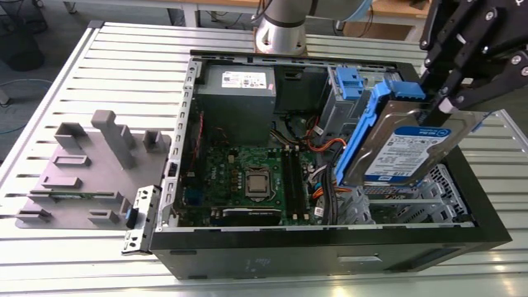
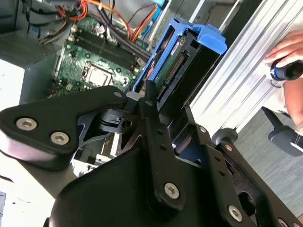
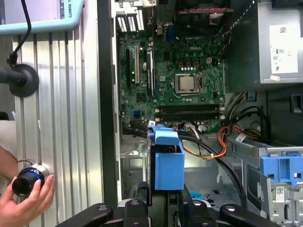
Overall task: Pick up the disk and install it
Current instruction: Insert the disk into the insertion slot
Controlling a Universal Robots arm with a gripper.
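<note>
The disk [image 1: 408,148], silver with a blue-and-white label and blue side rails, hangs tilted on edge above the exterior view's right side of the open computer case [image 1: 330,253]. My gripper [image 1: 443,108] is shut on its upper edge. In the second wrist view the black fingers [image 2: 150,106] clamp the disk [image 2: 189,56], which is seen end-on with its connector showing. The first wrist view looks down the disk's blue rail [image 3: 168,165] toward the metal bay floor [image 3: 135,165] beneath it.
Inside the case lie the green motherboard [image 1: 256,179], the grey power-supply box [image 1: 239,86] and a silver cage with a blue latch [image 1: 348,83]. Orange and black cables [image 3: 222,137] run beside the bay. A grey fixture [image 1: 91,167] sits on the table. A hand [image 3: 28,198] holds a black knob.
</note>
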